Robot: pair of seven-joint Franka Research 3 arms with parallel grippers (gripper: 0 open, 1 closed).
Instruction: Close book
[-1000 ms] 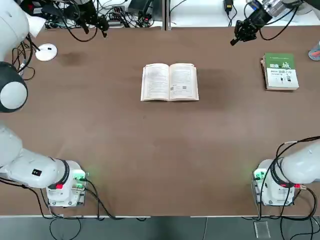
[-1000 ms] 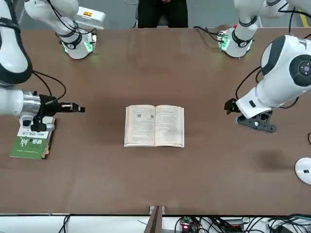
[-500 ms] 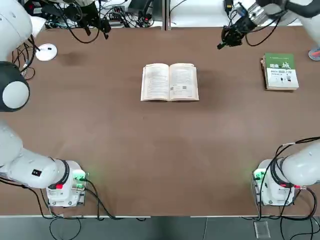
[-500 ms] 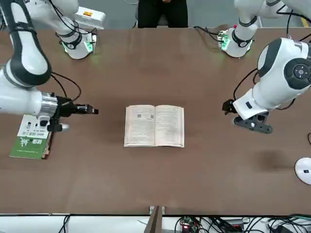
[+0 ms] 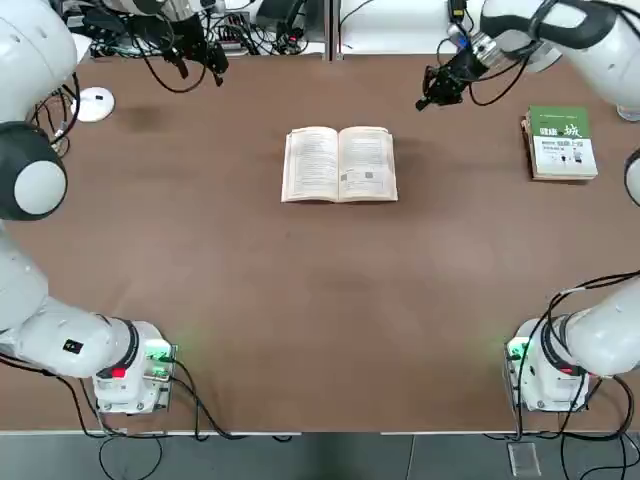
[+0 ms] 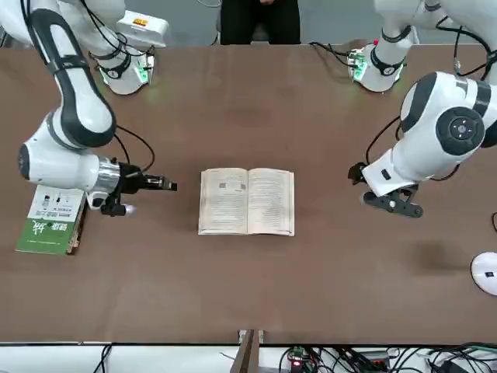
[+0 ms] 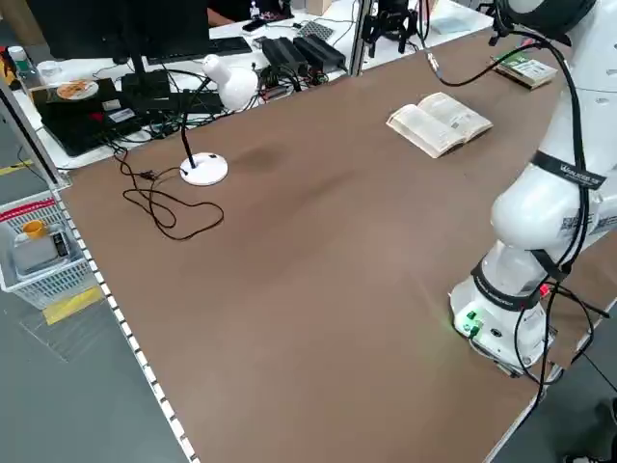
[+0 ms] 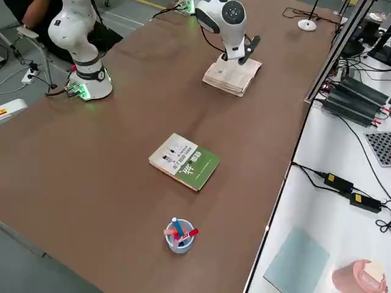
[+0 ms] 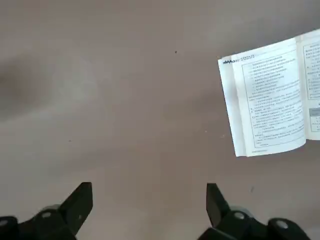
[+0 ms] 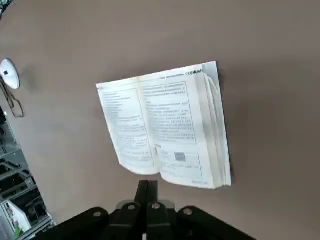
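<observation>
Book (image 5: pixel 339 164) lies open, untouched; right gripper (image 6: pixel 167 185) pinched empty beside it, likely to flip pages; left gripper (image 9: pixel 148 202) wide, empty.

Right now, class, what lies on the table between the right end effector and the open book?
Nothing: in the front view, only bare brown tabletop separates the right end effector from the open book.

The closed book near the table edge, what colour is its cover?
Green and white cover, clearest in the right side view.
</observation>
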